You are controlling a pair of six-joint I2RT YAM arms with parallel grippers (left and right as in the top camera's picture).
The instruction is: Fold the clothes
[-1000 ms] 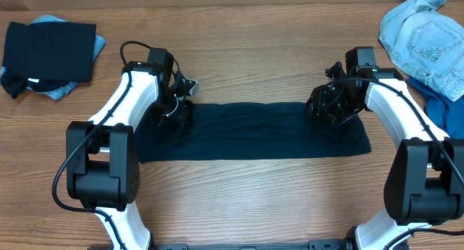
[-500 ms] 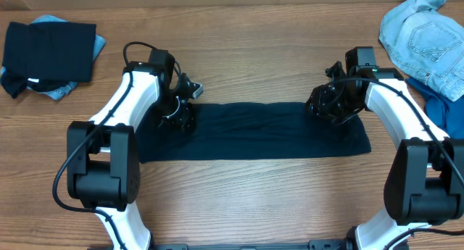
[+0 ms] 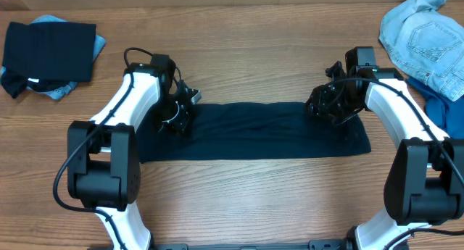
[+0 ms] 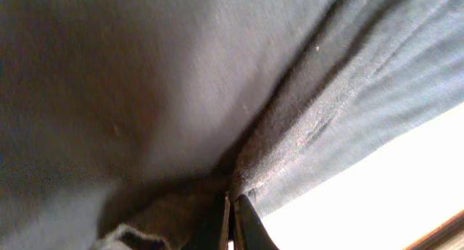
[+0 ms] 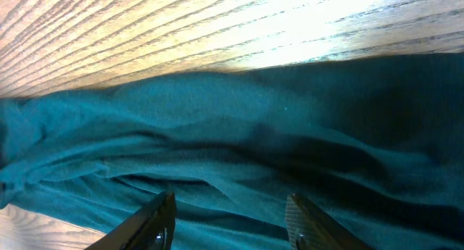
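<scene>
We have the navy shirt [image 3: 254, 130] lying across the middle of the table [image 3: 254, 206] as a long flat band. Its lengthwise folds look done, and we judge the crosswise folds are left. Our left gripper [image 3: 177, 116] is pressed together, pinching the band's left part. Our right gripper [image 3: 322, 105] is partly open over the band's right part. A folded dark garment [image 3: 49, 51] sits far left, and the denim garment [image 3: 424, 36] far right lies crumpled.

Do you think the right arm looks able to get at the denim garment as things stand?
Probably yes: the denim garment lies uncovered on the table close beside that arm, and the right gripper is open, holding nothing.
</scene>
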